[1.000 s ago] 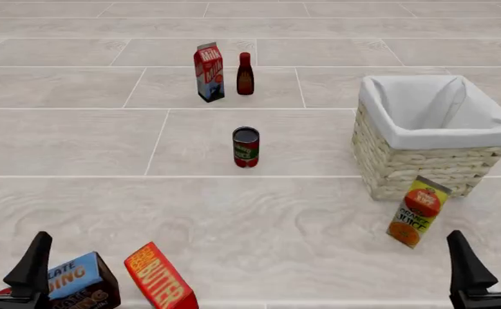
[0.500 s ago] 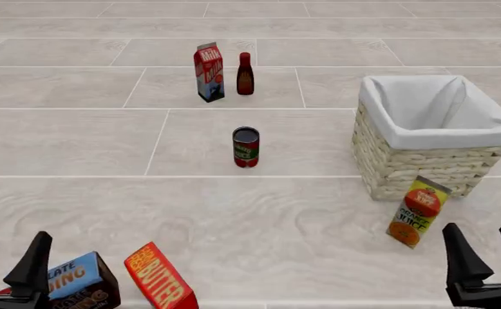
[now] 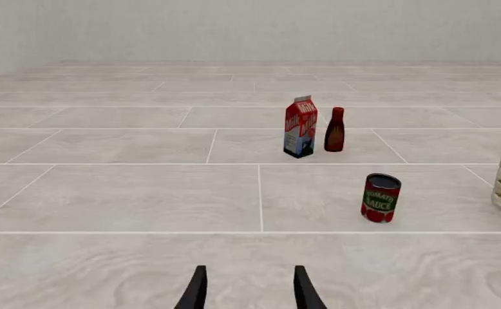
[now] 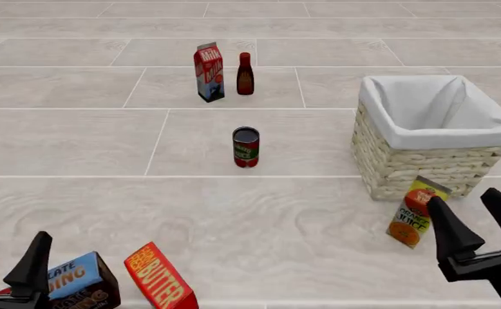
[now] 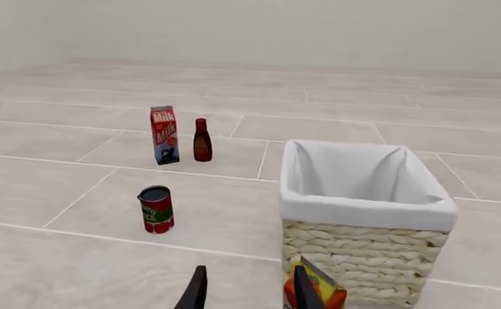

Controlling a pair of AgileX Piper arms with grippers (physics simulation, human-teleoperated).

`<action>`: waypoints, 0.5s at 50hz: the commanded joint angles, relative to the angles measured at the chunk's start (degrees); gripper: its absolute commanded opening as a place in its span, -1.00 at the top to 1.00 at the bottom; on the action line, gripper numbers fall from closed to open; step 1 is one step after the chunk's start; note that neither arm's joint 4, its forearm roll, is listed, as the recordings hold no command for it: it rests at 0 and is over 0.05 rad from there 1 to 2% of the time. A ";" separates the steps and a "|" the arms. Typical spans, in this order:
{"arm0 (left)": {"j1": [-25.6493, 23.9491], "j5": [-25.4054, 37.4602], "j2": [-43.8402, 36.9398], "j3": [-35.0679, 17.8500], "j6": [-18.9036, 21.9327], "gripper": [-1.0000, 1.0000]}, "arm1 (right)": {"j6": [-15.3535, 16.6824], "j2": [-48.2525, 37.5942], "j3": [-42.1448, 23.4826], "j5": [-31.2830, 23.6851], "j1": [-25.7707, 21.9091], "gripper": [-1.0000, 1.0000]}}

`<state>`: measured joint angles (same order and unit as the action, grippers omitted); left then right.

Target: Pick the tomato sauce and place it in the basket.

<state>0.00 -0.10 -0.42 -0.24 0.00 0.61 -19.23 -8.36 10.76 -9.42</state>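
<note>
The tomato sauce can [image 4: 245, 147] stands upright mid-table, red label, dark top. It also shows in the left wrist view [image 3: 380, 197] and in the right wrist view [image 5: 156, 208]. The wicker basket [image 4: 388, 164] with white cloth lining stands to the can's right, also in the right wrist view [image 5: 353, 248]. My left gripper [image 4: 6, 251] is open and empty at the near left corner, far from the can. My right gripper [image 4: 469, 212] is open and empty at the near right, in front of the basket.
A milk carton [image 4: 208, 72] and a dark red bottle [image 4: 245, 74] stand behind the can. An orange juice carton [image 4: 411, 215] leans just in front of the basket, next to my right gripper. A butter box [image 4: 160, 278] and a chocolate pudding box [image 4: 80, 280] lie near my left gripper.
My right gripper has risen and moved forward and slightly left, toward the orange juice carton. The left gripper and all objects have stayed still.
</note>
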 commanded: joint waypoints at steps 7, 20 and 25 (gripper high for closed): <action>0.00 0.00 0.00 0.00 0.00 -1.00 | -1.14 -13.60 -5.30 7.80 -8.07 -1.00; 0.00 0.00 0.00 0.00 0.00 -1.00 | 1.12 -25.28 -7.98 16.07 -14.71 -1.00; 0.00 0.00 0.00 0.00 0.00 -1.00 | 0.39 -30.74 -10.27 18.11 -15.78 -1.00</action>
<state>0.00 -0.10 -0.42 -0.24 0.00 0.73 -40.65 -15.59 23.73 -21.38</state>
